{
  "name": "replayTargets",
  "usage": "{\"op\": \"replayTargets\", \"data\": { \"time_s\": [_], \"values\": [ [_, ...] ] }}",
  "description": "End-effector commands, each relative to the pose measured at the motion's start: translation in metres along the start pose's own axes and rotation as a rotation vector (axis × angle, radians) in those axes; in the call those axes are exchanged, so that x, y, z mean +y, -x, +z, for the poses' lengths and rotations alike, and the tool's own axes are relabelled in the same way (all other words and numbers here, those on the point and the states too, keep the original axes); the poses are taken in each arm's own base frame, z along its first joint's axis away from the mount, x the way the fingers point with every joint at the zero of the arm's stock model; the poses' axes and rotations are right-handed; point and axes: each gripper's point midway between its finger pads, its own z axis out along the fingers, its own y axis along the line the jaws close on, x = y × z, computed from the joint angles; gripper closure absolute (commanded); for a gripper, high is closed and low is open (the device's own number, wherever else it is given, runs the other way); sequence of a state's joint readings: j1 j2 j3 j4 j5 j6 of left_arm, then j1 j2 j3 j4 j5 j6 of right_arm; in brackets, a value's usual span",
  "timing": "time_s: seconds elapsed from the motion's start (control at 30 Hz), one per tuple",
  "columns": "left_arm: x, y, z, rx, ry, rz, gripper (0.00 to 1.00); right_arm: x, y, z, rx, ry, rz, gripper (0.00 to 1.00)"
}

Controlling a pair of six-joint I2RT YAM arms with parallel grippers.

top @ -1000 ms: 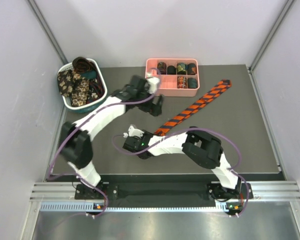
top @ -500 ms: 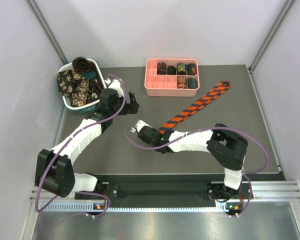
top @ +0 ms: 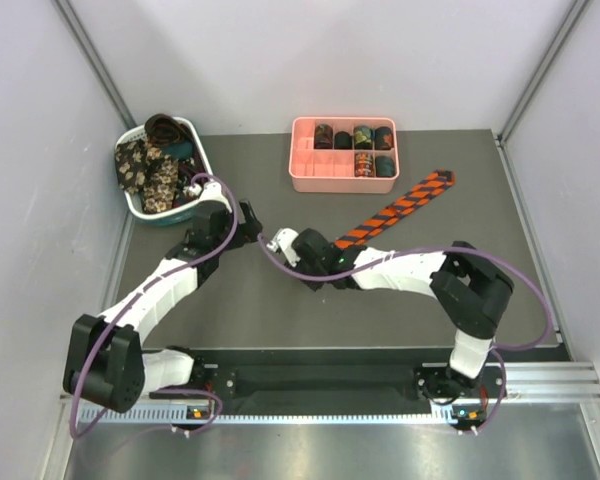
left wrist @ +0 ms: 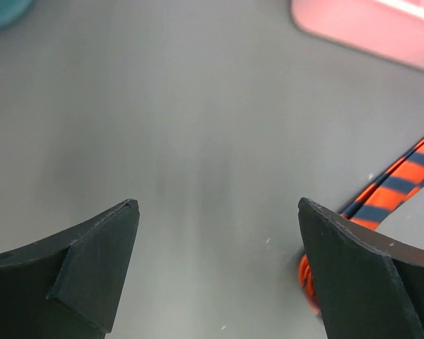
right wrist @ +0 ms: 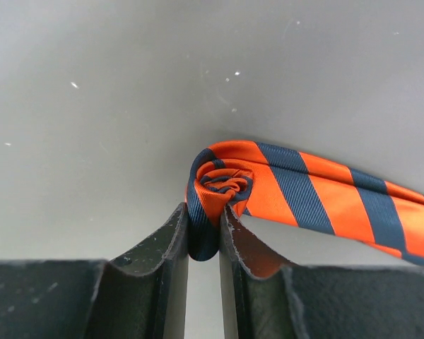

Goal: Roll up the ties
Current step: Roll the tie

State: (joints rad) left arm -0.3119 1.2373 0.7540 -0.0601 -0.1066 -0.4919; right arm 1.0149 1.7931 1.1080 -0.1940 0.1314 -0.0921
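On the table (top: pixel 280 310), your right gripper (right wrist: pixel 203 226) has its jaws clamped on the coiled end of the striped tie (right wrist: pixel 297 187). Rest lies flat, wide end near the pink tray (top: pixel 320 182). Your left gripper (left wrist: pixel 218 212) hovers close by, jaws wide apart.

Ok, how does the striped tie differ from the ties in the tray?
The striped tie lies mostly stretched across the table, only one end coiled; the tray ties are full coils. The striped tie is pinched in the right gripper's jaws; the tray ties sit free in compartments.
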Motion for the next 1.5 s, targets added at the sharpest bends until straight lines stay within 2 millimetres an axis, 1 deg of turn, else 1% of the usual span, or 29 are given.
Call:
{"op": "replayTargets", "data": {
  "time_s": [0.0, 0.03, 0.07, 0.13, 0.17, 0.2, 0.23, 0.27, 0.3, 0.33, 0.4, 0.43, 0.5, 0.53, 0.6, 0.63, 0.67, 0.73, 0.77, 0.93, 1.0, 1.03, 1.07, 1.1, 1.17, 1.23, 1.3, 1.43, 1.47],
  "values": [
    [-0.006, 0.017, -0.008, -0.101, -0.039, -0.034, 0.01, 0.005, 0.031, -0.013, -0.137, 0.164, 0.096, 1.00],
    [-0.003, 0.014, -0.009, -0.106, -0.038, -0.036, 0.01, -0.003, 0.029, -0.013, -0.144, 0.179, 0.129, 1.00],
    [-0.004, 0.013, -0.010, -0.106, -0.045, -0.033, 0.01, 0.002, 0.030, -0.014, -0.151, 0.239, 0.162, 1.00],
    [-0.003, 0.006, -0.010, -0.095, -0.056, -0.027, 0.01, -0.006, 0.029, -0.011, -0.168, 0.283, 0.197, 1.00],
    [-0.007, 0.003, -0.011, -0.083, -0.085, -0.015, 0.01, 0.000, 0.031, -0.013, -0.174, 0.345, 0.250, 1.00],
    [-0.011, 0.001, -0.011, -0.074, -0.109, -0.007, 0.01, -0.001, 0.032, -0.010, -0.186, 0.370, 0.271, 1.00],
    [-0.014, -0.005, -0.011, -0.055, -0.133, 0.005, 0.01, -0.009, 0.027, -0.009, -0.181, 0.387, 0.307, 1.00],
    [-0.021, -0.006, -0.011, -0.053, -0.174, 0.018, 0.01, -0.005, 0.031, -0.011, -0.203, 0.447, 0.331, 1.00],
    [-0.031, -0.013, -0.013, -0.024, -0.243, 0.031, 0.03, -0.006, 0.031, -0.011, -0.207, 0.471, 0.350, 1.00],
    [-0.031, -0.022, -0.010, -0.003, -0.258, 0.039, 0.05, -0.013, 0.029, -0.007, -0.217, 0.486, 0.375, 1.00],
    [-0.041, -0.024, -0.010, -0.004, -0.317, 0.056, 0.05, -0.011, 0.025, -0.005, -0.210, 0.563, 0.422, 0.99],
    [-0.041, -0.029, -0.009, 0.001, -0.330, 0.061, 0.04, -0.018, 0.026, -0.004, -0.226, 0.574, 0.453, 0.99],
    [-0.046, -0.028, -0.008, -0.018, -0.367, 0.078, 0.02, -0.019, 0.026, -0.006, -0.236, 0.629, 0.478, 0.99],
    [-0.049, -0.036, -0.008, -0.004, -0.385, 0.090, 0.01, -0.023, 0.021, -0.003, -0.232, 0.639, 0.504, 0.99],
    [-0.054, -0.039, -0.008, -0.013, -0.417, 0.131, 0.01, -0.026, 0.023, -0.003, -0.243, 0.673, 0.538, 0.99],
    [-0.059, -0.044, -0.007, -0.011, -0.438, 0.157, 0.01, -0.030, 0.017, 0.001, -0.233, 0.678, 0.567, 0.99],
    [-0.063, -0.047, -0.008, -0.010, -0.461, 0.205, 0.01, -0.029, 0.020, -0.001, -0.248, 0.711, 0.580, 0.99],
    [-0.073, -0.058, -0.011, 0.003, -0.515, 0.292, 0.01, -0.034, 0.013, 0.003, -0.246, 0.729, 0.626, 0.99],
    [-0.073, -0.059, -0.010, -0.010, -0.516, 0.349, 0.01, -0.035, 0.015, 0.001, -0.257, 0.753, 0.646, 0.99],
    [-0.092, -0.078, -0.010, -0.014, -0.595, 0.555, 0.01, -0.049, 0.000, 0.010, -0.239, 0.754, 0.752, 0.98],
    [-0.093, -0.090, -0.006, 0.028, -0.607, 0.633, 0.01, -0.050, -0.004, 0.014, -0.243, 0.772, 0.775, 0.98],
    [-0.098, -0.087, -0.005, 0.018, -0.619, 0.676, 0.01, -0.052, -0.005, 0.015, -0.237, 0.774, 0.791, 0.98],
    [-0.100, -0.091, -0.004, 0.032, -0.629, 0.704, 0.01, -0.052, -0.007, 0.017, -0.229, 0.778, 0.800, 0.98],
    [-0.105, -0.101, -0.003, 0.071, -0.651, 0.738, 0.01, -0.053, -0.008, 0.020, -0.223, 0.778, 0.803, 0.98],
    [-0.100, -0.115, 0.001, 0.135, -0.641, 0.825, 0.01, -0.054, -0.011, 0.023, -0.212, 0.768, 0.808, 0.98],
    [-0.105, -0.122, 0.010, 0.178, -0.629, 0.886, 0.01, -0.055, -0.013, 0.025, -0.201, 0.764, 0.818, 0.98],
    [-0.105, -0.128, 0.015, 0.220, -0.620, 0.911, 0.01, -0.057, -0.014, 0.026, -0.201, 0.762, 0.820, 0.98],
    [-0.111, -0.139, 0.016, 0.274, -0.688, 0.955, 0.01, -0.059, -0.014, 0.027, -0.201, 0.763, 0.831, 0.98],
    [-0.107, -0.148, 0.018, 0.322, -0.689, 0.965, 0.01, -0.059, -0.014, 0.027, -0.200, 0.764, 0.833, 0.98]
  ]
}}
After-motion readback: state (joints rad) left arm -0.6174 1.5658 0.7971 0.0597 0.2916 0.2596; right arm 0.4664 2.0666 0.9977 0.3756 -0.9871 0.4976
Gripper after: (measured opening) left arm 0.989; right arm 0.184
